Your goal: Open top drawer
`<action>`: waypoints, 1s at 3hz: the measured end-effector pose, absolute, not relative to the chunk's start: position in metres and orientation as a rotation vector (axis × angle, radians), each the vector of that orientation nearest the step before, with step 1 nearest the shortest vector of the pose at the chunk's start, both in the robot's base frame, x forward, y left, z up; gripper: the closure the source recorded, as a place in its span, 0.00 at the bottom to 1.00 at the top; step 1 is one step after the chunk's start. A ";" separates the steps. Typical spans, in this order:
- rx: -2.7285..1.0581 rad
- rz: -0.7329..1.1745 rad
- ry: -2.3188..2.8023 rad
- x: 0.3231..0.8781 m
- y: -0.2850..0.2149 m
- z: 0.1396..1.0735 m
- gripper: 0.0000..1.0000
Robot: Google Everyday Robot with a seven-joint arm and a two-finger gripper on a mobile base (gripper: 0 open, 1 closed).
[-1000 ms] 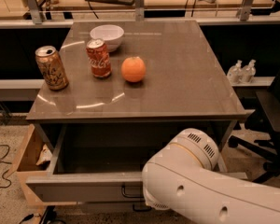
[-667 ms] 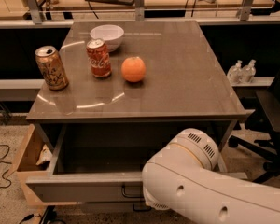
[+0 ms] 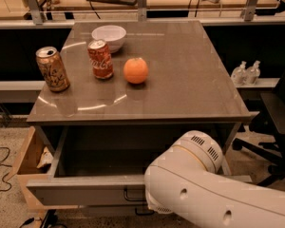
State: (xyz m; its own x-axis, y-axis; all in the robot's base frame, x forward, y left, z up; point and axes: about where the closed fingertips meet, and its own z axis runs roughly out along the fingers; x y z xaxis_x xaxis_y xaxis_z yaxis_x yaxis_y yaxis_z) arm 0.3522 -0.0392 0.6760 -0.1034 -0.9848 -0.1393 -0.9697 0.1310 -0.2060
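The top drawer (image 3: 85, 192) stands pulled well out, its handle (image 3: 132, 194) just left of the arm (image 3: 204, 194). The gripper is probably behind that arm by the handle, so its grip cannot be told. Opening looks nearly done; next comes release and a clean retreat.

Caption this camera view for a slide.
Top drawer open below a table holding gold can, red can, orange and bowl; gripper hidden behind the white arm.

Grey table (image 3: 190, 84): gold can (image 3: 52, 69), red cola can (image 3: 100, 59), orange (image 3: 135, 70), white bowl (image 3: 109, 34). Claw hidden behind arm (image 3: 218, 194), below tabletop.
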 end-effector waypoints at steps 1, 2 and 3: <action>-1.922 -0.091 2.167 0.352 -0.039 0.676 0.79; -1.923 -0.091 2.167 0.352 -0.039 0.676 0.75; -1.923 -0.091 2.167 0.352 -0.039 0.676 0.66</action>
State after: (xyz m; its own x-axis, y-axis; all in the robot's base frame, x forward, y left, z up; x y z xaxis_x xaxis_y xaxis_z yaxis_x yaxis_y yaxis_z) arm 0.3522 -0.0392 0.6761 -0.1035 -0.9848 -0.1392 -0.9697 0.1310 -0.2060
